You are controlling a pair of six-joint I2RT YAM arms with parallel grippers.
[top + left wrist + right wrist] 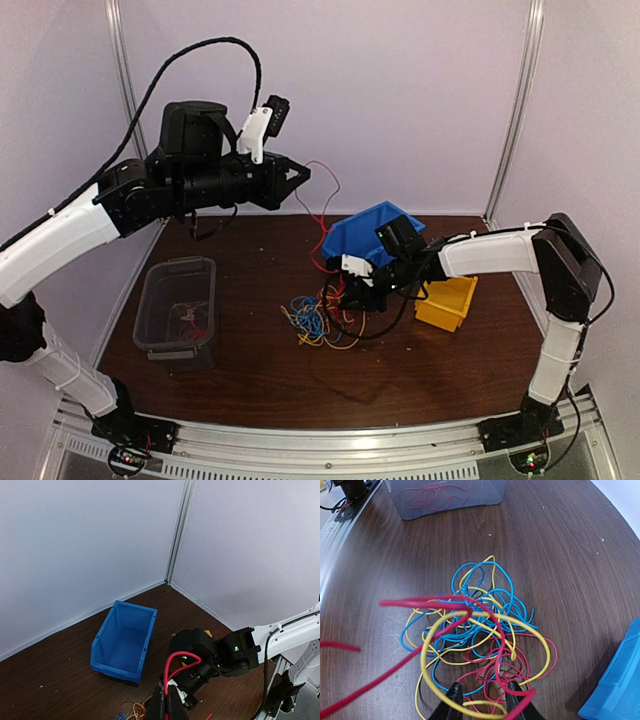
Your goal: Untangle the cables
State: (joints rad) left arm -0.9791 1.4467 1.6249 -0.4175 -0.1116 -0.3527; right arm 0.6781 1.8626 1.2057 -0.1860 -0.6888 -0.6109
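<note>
A tangle of red, blue and yellow cables point(318, 318) lies on the dark wood table, also seen in the right wrist view point(480, 625). My left gripper point(300, 176) is raised high above the table and shut on a red cable point(175, 662), pinched between its fingertips point(168, 692). That red cable point(322, 212) hangs from it down to the tangle. My right gripper point(345, 295) is low at the tangle's right edge. In its wrist view it is open point(485, 695), its fingers point(454, 694) standing either side of red and yellow loops.
A clear grey bin point(178, 305) with red wires inside stands at the left, also in the right wrist view point(445, 492). A tilted blue bin point(365, 235) point(123, 640) sits behind the tangle. A yellow bin point(447, 302) is at the right.
</note>
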